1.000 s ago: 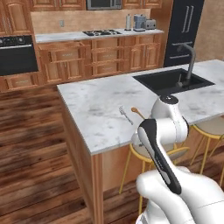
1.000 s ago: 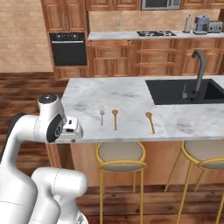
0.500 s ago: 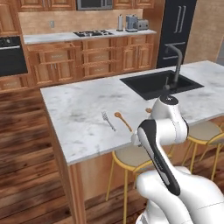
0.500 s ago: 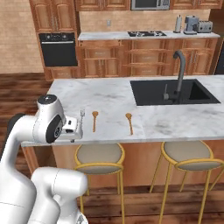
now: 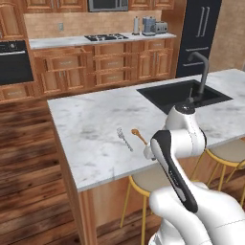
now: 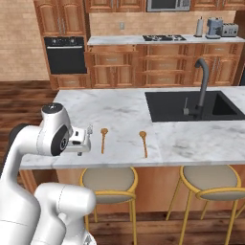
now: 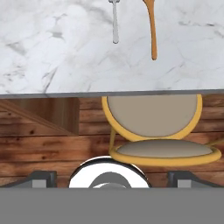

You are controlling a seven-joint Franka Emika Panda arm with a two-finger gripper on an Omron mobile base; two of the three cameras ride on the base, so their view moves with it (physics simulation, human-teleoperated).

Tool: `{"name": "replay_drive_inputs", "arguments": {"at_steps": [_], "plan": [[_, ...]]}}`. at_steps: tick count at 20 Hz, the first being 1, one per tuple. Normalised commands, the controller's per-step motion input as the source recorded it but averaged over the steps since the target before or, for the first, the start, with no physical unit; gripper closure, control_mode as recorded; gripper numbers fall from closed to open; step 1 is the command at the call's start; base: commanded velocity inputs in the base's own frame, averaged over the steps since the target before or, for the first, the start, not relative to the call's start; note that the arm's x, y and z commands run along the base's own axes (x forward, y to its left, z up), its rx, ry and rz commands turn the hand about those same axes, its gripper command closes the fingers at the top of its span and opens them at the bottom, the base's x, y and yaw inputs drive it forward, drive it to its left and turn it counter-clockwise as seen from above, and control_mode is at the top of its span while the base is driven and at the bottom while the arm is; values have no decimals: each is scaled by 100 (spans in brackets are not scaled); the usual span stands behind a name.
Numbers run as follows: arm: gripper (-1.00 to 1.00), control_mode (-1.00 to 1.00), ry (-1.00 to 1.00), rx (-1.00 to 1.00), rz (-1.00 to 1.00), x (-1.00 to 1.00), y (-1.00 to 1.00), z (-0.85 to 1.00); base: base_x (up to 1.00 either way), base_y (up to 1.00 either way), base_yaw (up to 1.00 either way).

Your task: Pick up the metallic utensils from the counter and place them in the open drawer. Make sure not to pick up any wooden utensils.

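Observation:
On the marble counter (image 5: 95,119) a small silver fork (image 5: 124,139) lies near the front edge. An orange-brown wooden spoon (image 5: 139,137) rests just to its right. From the right base view I see the fork (image 6: 89,130) partly behind my hand, then two wooden spoons (image 6: 103,139) (image 6: 143,143). My gripper (image 7: 112,180) is open with nothing in it, held in front of the counter edge, over a stool. The fork's handle (image 7: 115,24) and one spoon's handle (image 7: 152,30) point toward it. The open drawer (image 6: 111,49) juts from the far cabinets.
Yellow-framed stools (image 6: 108,179) (image 6: 209,179) stand under the counter's front edge. A black sink (image 6: 191,105) with a dark faucet (image 6: 203,81) sits to the right. A wall oven (image 6: 65,55) and a stove are along the back wall, across a wooden floor.
The whole picture has shifted in both base views, so the base has driven; the counter and utensils now look closer. The arm keeps its pose and the jaws stay open.

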Motion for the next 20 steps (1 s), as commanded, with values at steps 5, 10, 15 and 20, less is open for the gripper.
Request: {"name": "replay_drive_inputs", "arguments": {"at_steps": [5, 10, 15, 20], "plan": [[-100, 100, 0, 0, 0, 0, 0, 0, 7, 2, 0], [-100, 100, 0, 0, 0, 0, 0, 0, 0, 0, 0], [-100, 100, 0, 0, 0, 0, 0, 0, 0, 0, 0], [-100, -100, -4, 0, 0, 5, 1, 0, 0, 0, 0]]}}
